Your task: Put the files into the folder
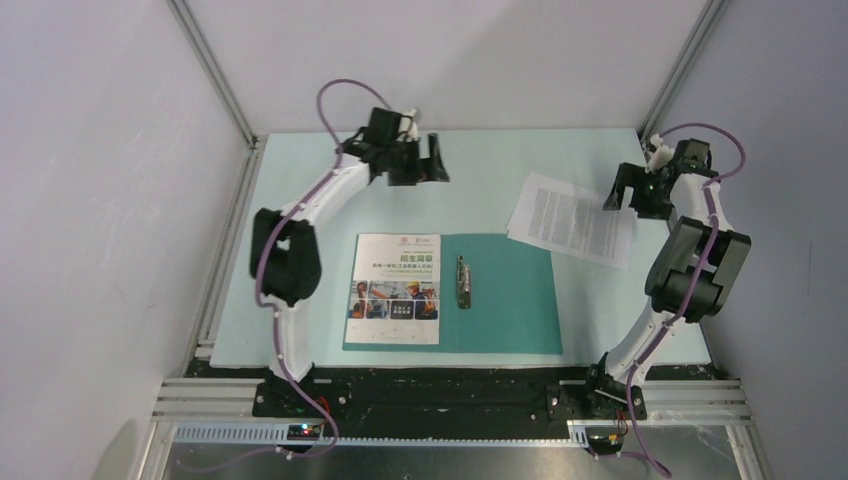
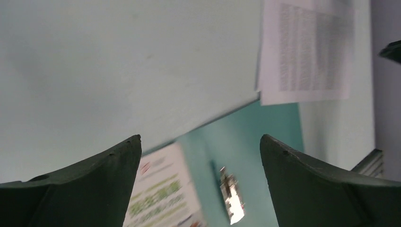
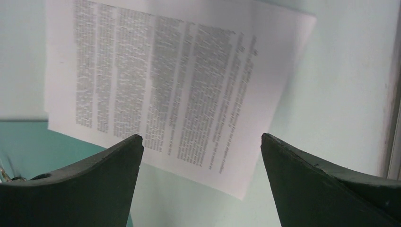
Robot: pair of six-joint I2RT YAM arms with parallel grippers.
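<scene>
Folder [image 1: 508, 292] shows whole only from above; left tool [image 2: 200, 137] and right tool [image 3: 201, 136] gape

White links [image 1: 320, 195], black joints [image 1: 285, 255] and lilac cables [image 1: 335, 95] lead to the dark left pincer [image 2: 200, 138] and right pincer [image 3: 202, 137].

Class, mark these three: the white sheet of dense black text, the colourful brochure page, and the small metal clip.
White sheet of dense black text [image 1: 570, 218]: top view, middle of the text.
Colourful brochure page [image 1: 395, 300]: top view, on its photo strip.
Small metal clip [image 1: 464, 282]: top view, middle of its bar.
</scene>
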